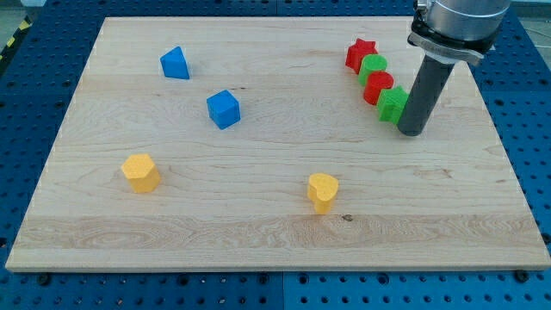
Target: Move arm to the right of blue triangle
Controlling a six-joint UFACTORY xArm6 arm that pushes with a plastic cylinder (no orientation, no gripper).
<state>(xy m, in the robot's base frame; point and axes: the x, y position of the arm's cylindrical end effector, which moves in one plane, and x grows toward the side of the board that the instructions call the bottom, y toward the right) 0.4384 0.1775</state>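
The blue triangle (175,63) lies at the upper left of the wooden board (275,232). A blue cube (224,109) lies below and to the right of it. My tip (411,132) is at the view's right, far to the right of the blue triangle, touching or just beside the right side of a green star (394,104). That green star ends a slanted row: a red star (361,54) at the top, a green block (374,67), a red block (379,87), then the green star.
A yellow hexagon-like block (140,172) lies at the lower left. A yellow heart (323,191) lies at the lower middle. The board rests on a blue perforated table (525,69).
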